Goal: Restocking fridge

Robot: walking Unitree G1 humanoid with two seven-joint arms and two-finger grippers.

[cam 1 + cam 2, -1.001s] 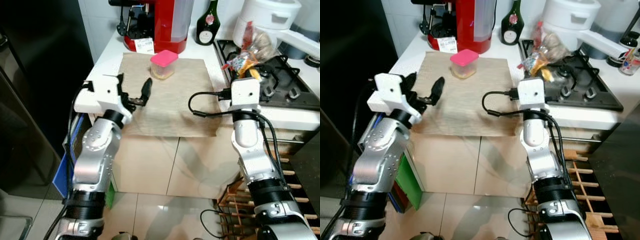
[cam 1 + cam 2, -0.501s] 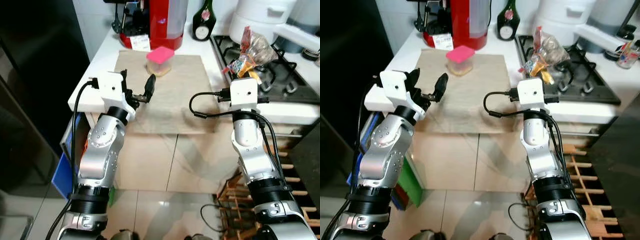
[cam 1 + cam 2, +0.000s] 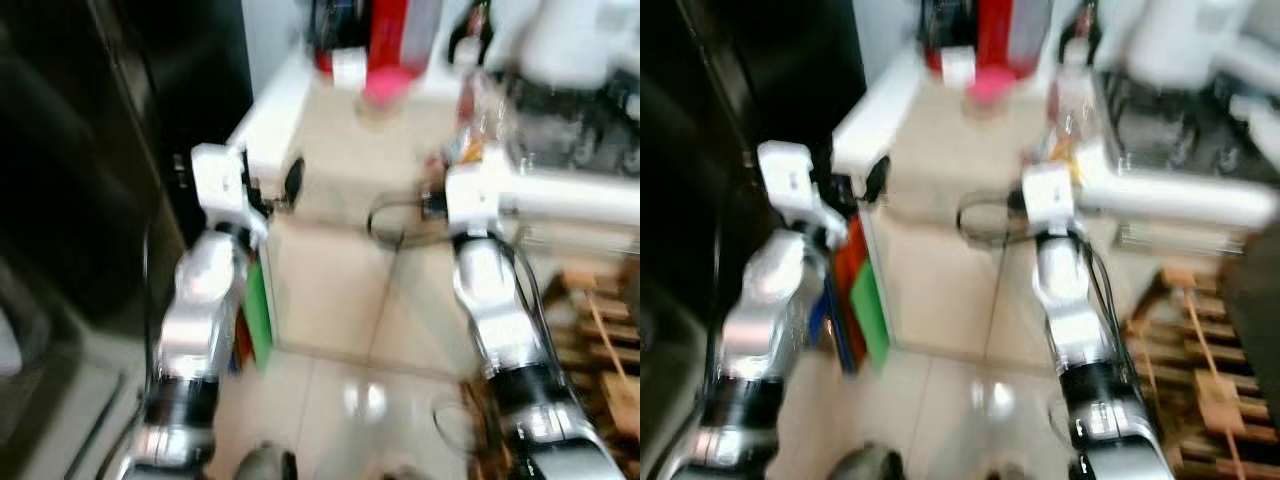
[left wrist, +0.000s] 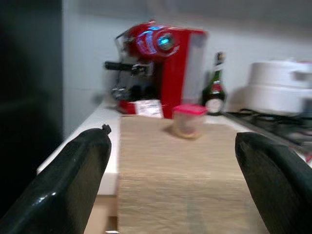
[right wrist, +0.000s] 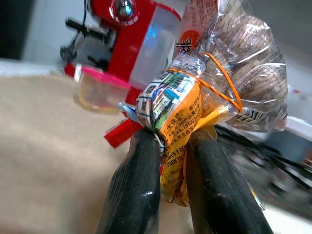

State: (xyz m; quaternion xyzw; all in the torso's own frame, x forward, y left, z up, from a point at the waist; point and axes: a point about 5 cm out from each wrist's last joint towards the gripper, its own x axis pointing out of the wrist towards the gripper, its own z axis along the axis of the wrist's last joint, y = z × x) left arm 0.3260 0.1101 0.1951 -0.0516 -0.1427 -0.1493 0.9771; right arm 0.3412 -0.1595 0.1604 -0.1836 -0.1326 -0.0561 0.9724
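Both eye views are blurred. My left gripper (image 4: 170, 139) is open, held up at the counter's near left corner, and its black fingers (image 4: 73, 180) frame a beige mat (image 4: 180, 170). A small clear container with a pink lid (image 4: 189, 120) stands at the far end of that mat. My right gripper (image 5: 168, 151) is shut on a clear snack bag with orange and yellow print (image 5: 234, 73), held just above the counter's front edge near the stove. The dark fridge front (image 3: 90, 150) rises on the left.
A red coffee machine (image 4: 165, 63), a dark bottle (image 4: 214, 92) and a white cooker (image 4: 278, 83) stand at the back of the counter. A gas stove (image 3: 590, 130) lies to the right. A wooden rack (image 3: 600, 330) and green and blue items (image 3: 258, 310) sit at floor level.
The whole picture has shifted and blurred, so the camera has moved; the counter now sits farther up the frame. Both arms keep their pose, with the bag still held.
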